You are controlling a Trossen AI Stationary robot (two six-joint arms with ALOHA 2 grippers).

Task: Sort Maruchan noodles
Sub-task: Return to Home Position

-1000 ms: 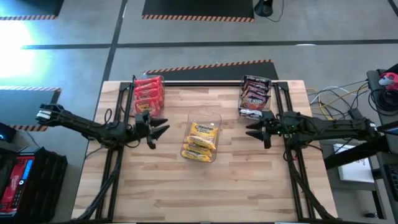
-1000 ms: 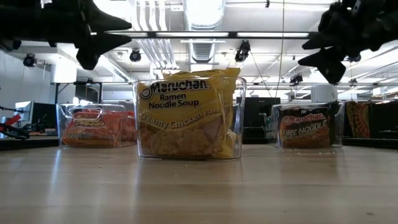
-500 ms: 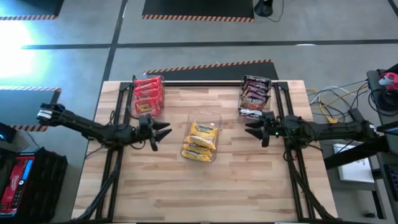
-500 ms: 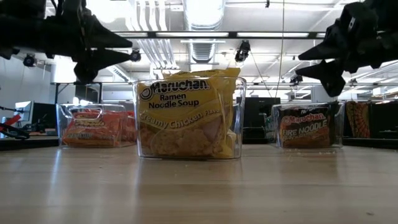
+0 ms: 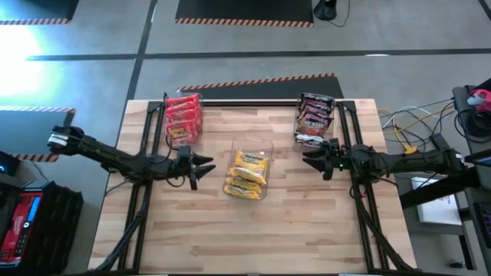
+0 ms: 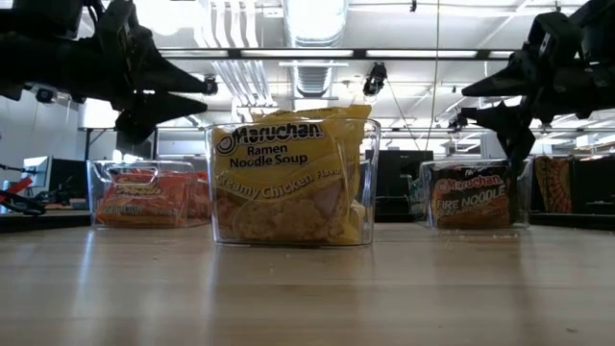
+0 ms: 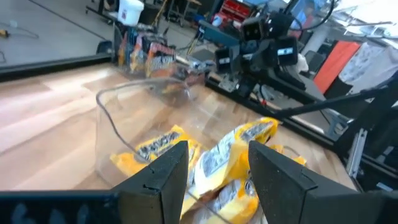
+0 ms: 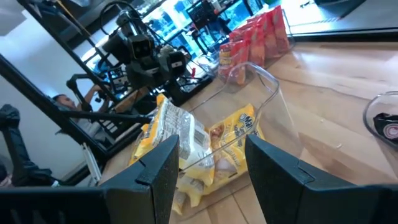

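Mid-table on the light wooden table [image 5: 230, 230], a clear plastic centre bin [image 5: 254, 142] holds the yellow crinkly Maruchan noodle packets [image 5: 247, 172], stacked and leaning. Red Maruchan noodle packets [image 5: 182, 115] stand in a clear left bin [image 6: 93, 192] at the far left. Dark brown-black Maruchan noodle packets [image 5: 313, 116] stand in a clear right bin [image 6: 522, 187] at the far right. Left gripper [image 6: 204, 80] hovers just left of the centre bin, fingers spread, empty. Right gripper [image 6: 463, 106] hovers just right of it, fingers apart, empty.
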